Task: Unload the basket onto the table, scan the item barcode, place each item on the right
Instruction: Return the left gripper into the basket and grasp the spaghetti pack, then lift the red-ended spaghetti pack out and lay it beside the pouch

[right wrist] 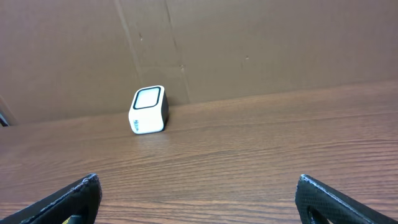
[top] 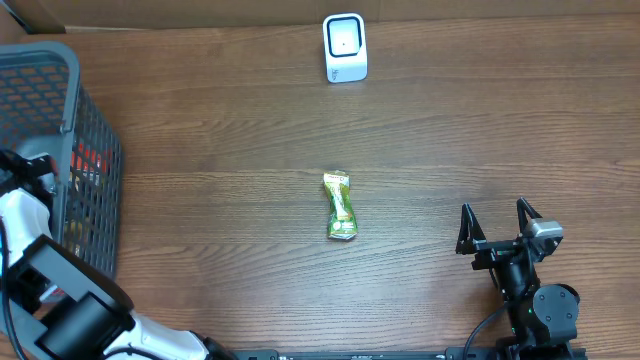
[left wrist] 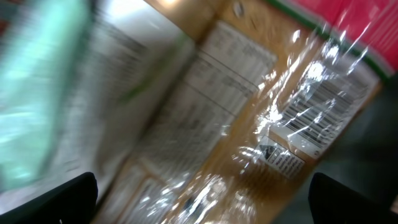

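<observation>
**Both claws spread wide; green packet alone at mid-table**

We see the green packet lying flat near the middle of the table. Its long side points toward the scanner, which stands well apart at the far edge, just in front of the cardboard wall. Bare wood surrounds the packet on every side.

The right gripper sits by the table's near edge, to the right of the packet and apart from it. Its fingers are spread wide and hold nothing. Its wrist view looks across open tabletop to the scanner.

The left arm hangs over the grey basket at the table's left edge. The left gripper is close above a blurred wrapped package bearing a barcode label. Its fingertips stand far apart at the lower corners, and we cannot tell whether they touch the wrap.
</observation>
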You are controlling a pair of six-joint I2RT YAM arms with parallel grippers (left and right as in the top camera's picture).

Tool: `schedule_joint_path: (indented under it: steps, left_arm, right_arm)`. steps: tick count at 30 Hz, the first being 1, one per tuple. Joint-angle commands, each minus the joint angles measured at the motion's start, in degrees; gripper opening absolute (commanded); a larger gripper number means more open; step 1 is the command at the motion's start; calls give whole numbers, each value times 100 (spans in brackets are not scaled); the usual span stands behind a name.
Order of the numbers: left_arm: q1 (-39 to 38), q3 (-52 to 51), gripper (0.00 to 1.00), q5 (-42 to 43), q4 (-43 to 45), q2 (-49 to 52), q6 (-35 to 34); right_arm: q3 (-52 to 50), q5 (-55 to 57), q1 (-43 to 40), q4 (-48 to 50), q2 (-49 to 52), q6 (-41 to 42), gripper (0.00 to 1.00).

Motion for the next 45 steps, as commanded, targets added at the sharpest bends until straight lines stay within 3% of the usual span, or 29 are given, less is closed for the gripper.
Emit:
schedule_joint_path:
  steps: [1,11,19,22,29,35,45]
  left_arm:
    - [-37,-39,100,212,4,350,337]
    - [-37,-39,97,295,85,1034,330]
    - [-63,-39,41,133,-50,1102,275]
    - [-59,-39,4,122,-109,1102,273]
    - [-68,415,4,-35,-208,935,-107]
    - [-79,1840,4,35,-881,629,-621]
    - [-544,3670,4,225,-1364,-170,-719]
  right_arm:
    - [-61,4,-15,37,-57,-26,100]
    - [-61,4,-15,37,-57,-26,100]
    - [-61,4,-15,37,-57,-26,100]
    - [-61,4,-15,35,-57,-26,100]
    - [-61,4,-15,37,-57,-26,100]
    - [-61,4,-15,37,-57,-26,100]
    - [-61,4,-15,37,-57,-26,100]
